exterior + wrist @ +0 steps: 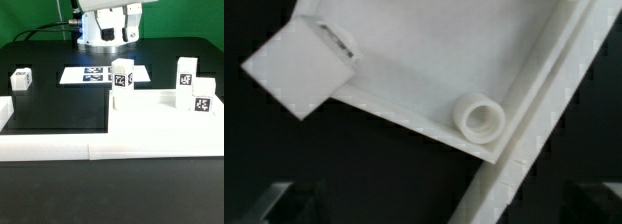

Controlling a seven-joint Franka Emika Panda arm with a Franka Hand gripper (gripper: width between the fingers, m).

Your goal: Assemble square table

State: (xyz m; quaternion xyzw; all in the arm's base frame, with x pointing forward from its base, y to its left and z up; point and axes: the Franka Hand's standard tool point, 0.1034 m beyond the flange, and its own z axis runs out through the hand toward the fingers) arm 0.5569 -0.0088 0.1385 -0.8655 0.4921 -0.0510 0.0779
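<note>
The square tabletop [160, 115] is a thick white slab lying flat on the exterior view's right, against the low white border wall [60, 150]. Small white tagged legs: one lies on its side at the far left [20, 80], one stands upright at the slab's back left corner [122, 78], two on the right [187, 72] [200, 100]. The wrist view looks down on the slab [420, 60], with two round screw holes [482, 118] [335, 42] and one leg [299, 70] at its corner. My gripper [429, 205] is open and empty, high above the slab's edge. Only its dark fingertips [269, 200] show.
The marker board [95, 73] lies flat in front of the robot base [108, 28]. The border wall runs along the front and the left side [6, 110]; it also shows as a strip beside the slab in the wrist view [544, 110]. The table surface is black.
</note>
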